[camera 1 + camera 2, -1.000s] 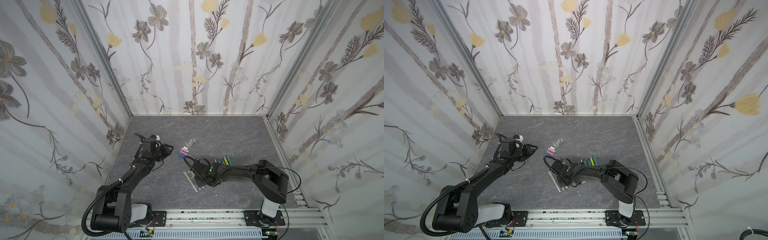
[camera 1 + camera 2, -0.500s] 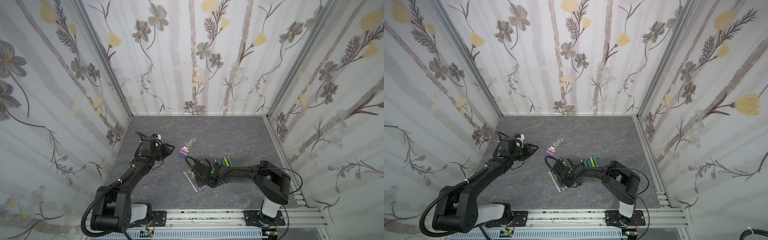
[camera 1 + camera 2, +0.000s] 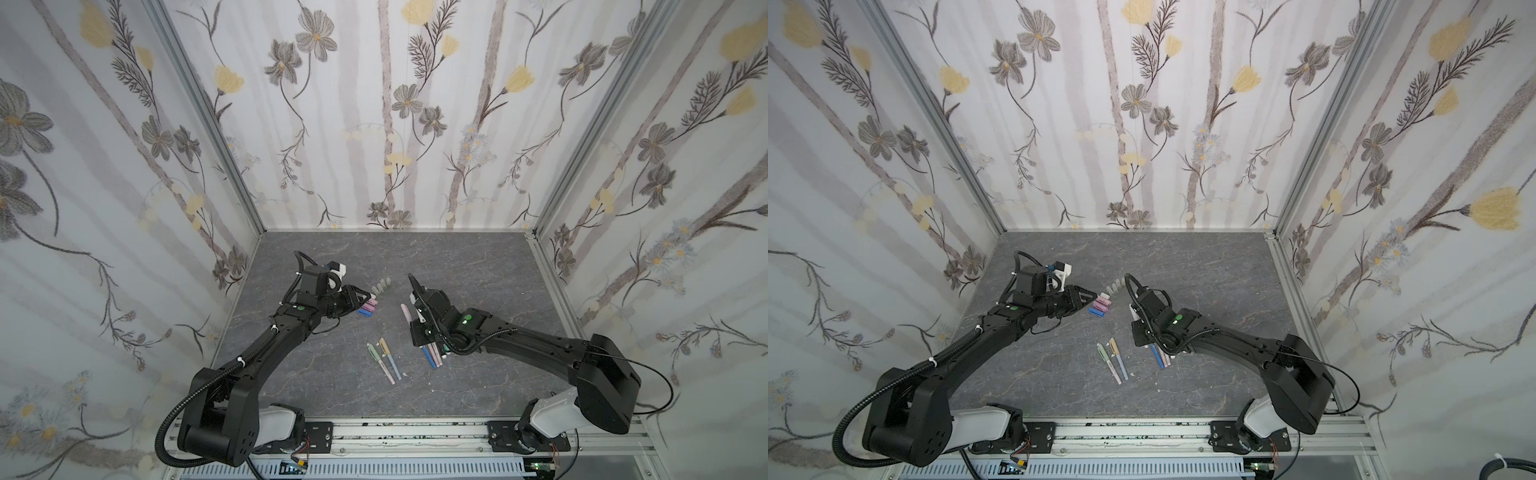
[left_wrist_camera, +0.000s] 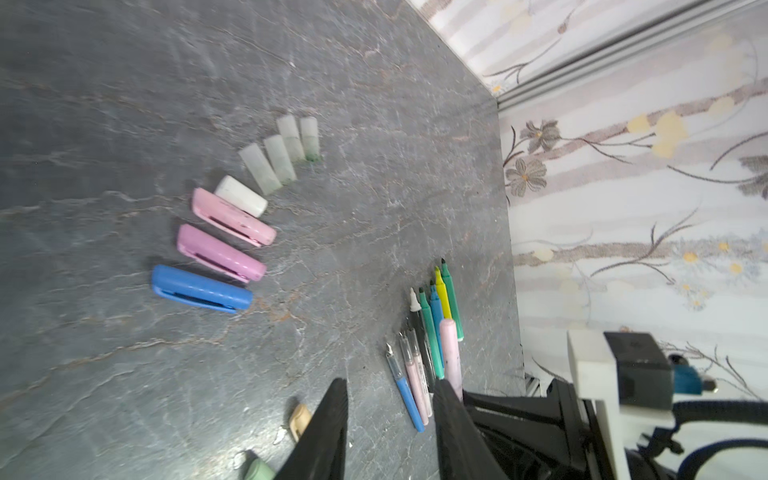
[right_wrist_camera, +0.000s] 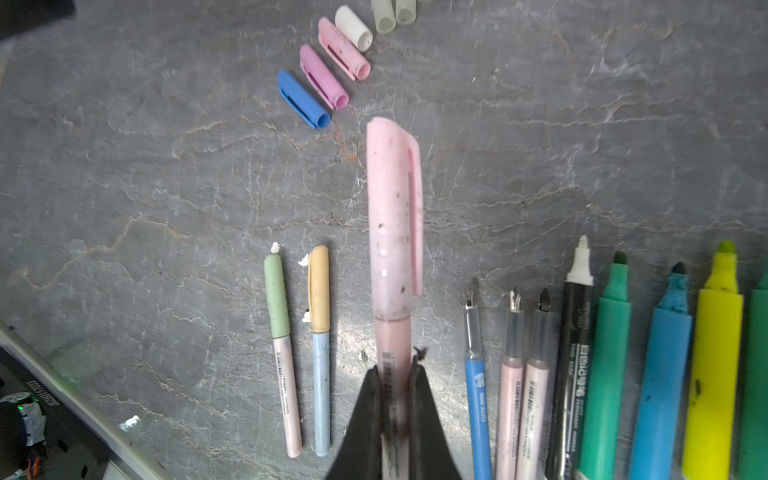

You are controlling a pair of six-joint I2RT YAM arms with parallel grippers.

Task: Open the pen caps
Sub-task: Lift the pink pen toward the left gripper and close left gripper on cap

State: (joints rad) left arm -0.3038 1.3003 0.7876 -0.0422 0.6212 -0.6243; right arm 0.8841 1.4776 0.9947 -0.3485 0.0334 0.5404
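The left end effector (image 3: 365,296) was spread and empty, its tips just beside the loose caps (image 3: 369,309) on the counter (image 3: 478,266). The right end effector (image 5: 395,395) was pinching the barcoded barrel of a pink pen (image 5: 392,336), whose cap (image 5: 392,208) was still on. A neighbouring blue pen (image 5: 480,399) appeared to read "CUTE DOG".

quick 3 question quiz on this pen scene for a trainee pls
1. True or false: the right pincer is shut on a capped pink pen.
2. Which cap lies right beside the blue cap? A purple cap B green cap C peach cap
3. How many capped pens lie loose on the table?
Key: 1 true. 2 A. 3 two, those with the green cap and the peach cap.
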